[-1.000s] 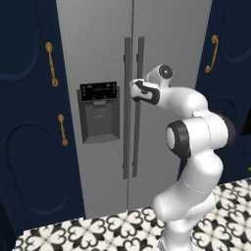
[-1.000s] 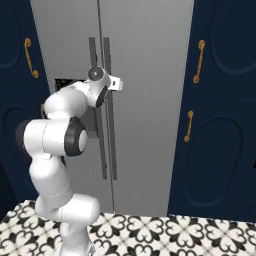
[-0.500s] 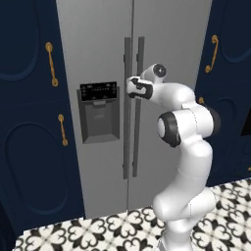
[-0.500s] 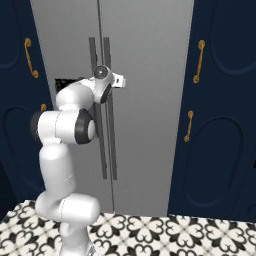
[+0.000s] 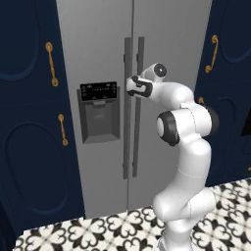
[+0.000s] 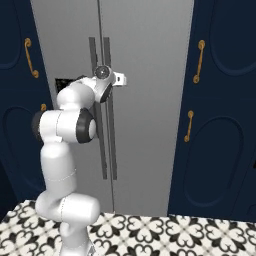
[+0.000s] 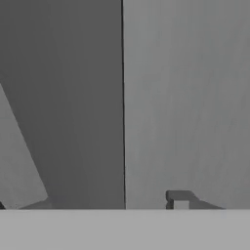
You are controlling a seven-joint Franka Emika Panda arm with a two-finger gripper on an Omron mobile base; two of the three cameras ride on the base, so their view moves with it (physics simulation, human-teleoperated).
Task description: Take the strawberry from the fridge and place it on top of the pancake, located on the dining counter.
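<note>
Fingers of the gripper [image 5: 131,86] had drawn inward around a fridge [image 5: 166,44] handle [image 6: 106,107] over the past second; a firm clamp could not be confirmed. Doors stayed shut, strawberry presumably inside.

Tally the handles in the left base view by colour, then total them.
gold cabinet handles: 4 (one half hidden)
dark fridge handles: 2
Total: 6
</note>
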